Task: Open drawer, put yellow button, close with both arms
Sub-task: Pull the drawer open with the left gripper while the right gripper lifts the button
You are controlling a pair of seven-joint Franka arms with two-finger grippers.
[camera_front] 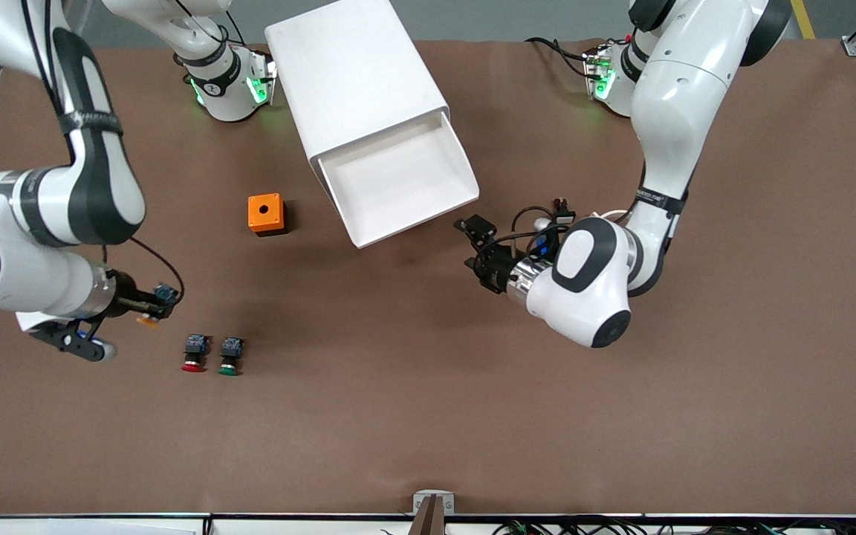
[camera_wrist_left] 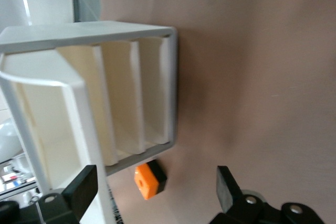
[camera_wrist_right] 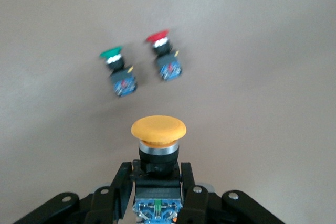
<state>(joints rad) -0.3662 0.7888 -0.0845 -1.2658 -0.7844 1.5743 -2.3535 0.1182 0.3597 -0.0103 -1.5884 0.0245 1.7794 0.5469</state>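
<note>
The white cabinet (camera_front: pixel 357 74) lies on the table with its uppermost drawer (camera_front: pixel 398 182) pulled out, open and empty. My right gripper (camera_front: pixel 147 305) is shut on the yellow button (camera_front: pixel 148 320) and holds it above the table near the right arm's end. In the right wrist view the yellow button (camera_wrist_right: pixel 158 129) sits between the fingers of the gripper (camera_wrist_right: pixel 156 182), cap outward. My left gripper (camera_front: pixel 471 244) is open and empty beside the drawer's front corner. In the left wrist view the drawer (camera_wrist_left: pixel 47 124) and the lower drawers show past the left gripper (camera_wrist_left: pixel 155 192).
A red-capped button (camera_front: pixel 194 354) and a green-capped button (camera_front: pixel 230 356) lie side by side, nearer to the front camera than the right gripper. An orange cube (camera_front: pixel 266 214) with a hole stands beside the drawer, toward the right arm's end. It also shows in the left wrist view (camera_wrist_left: pixel 149 179).
</note>
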